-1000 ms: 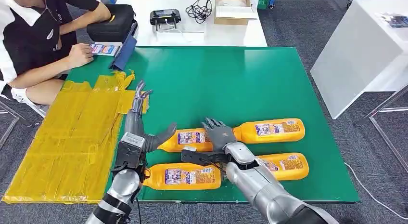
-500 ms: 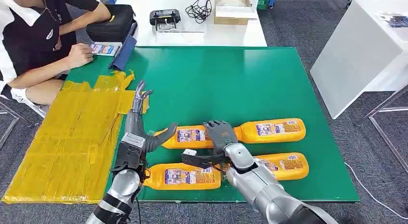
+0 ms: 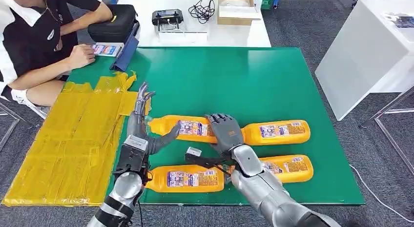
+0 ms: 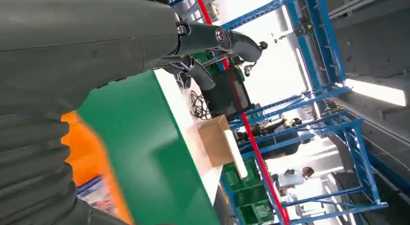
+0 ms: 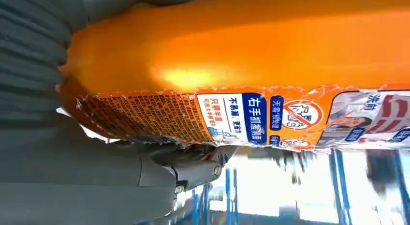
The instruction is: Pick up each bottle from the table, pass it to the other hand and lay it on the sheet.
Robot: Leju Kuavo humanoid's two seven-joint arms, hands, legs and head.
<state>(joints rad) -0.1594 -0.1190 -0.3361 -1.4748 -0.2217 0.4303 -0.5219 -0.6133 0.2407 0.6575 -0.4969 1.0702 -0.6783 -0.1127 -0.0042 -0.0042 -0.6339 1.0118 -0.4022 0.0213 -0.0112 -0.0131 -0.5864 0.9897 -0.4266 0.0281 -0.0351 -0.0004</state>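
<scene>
Our right hand (image 3: 225, 133) grips an orange bottle (image 3: 181, 128) by its base end; the bottle is lifted off the green tabletop (image 3: 244, 80), lying roughly level, neck pointing left toward our left hand (image 3: 141, 124). Right wrist view confirms it: bottle body (image 5: 251, 65) sits against the palm with fingers wrapped under it.

Left hand is spread, fingers pointing far, thumb out to the right just under the bottle's neck. Can't tell whether thumb and bottle touch. It holds nothing.

Three more bottles lie flat on the tabletop: one far right (image 3: 276, 132), just beside the right hand; one near right (image 3: 288, 168), partly covered by our right forearm; one near centre (image 3: 185, 178), close to the near edge, its left end hidden behind our left wrist.

Yellow sheet (image 3: 73, 139) covers the left part of the tabletop, crumpled at its far right corner right by the left fingertips. It has plenty of bare surface. The far half of the green tabletop is open too.

A seated person (image 3: 39, 41) is at the far left corner, hand resting on a small card near the sheet's far edge. A white table (image 3: 195, 22) butts against the far edge, carrying a black bag, a controller, cables and a cardboard box (image 3: 237, 7).

Left wrist view is mostly our own hand cover, with fingers (image 4: 232, 38) against blue racking; the orange patch there is blurred.
</scene>
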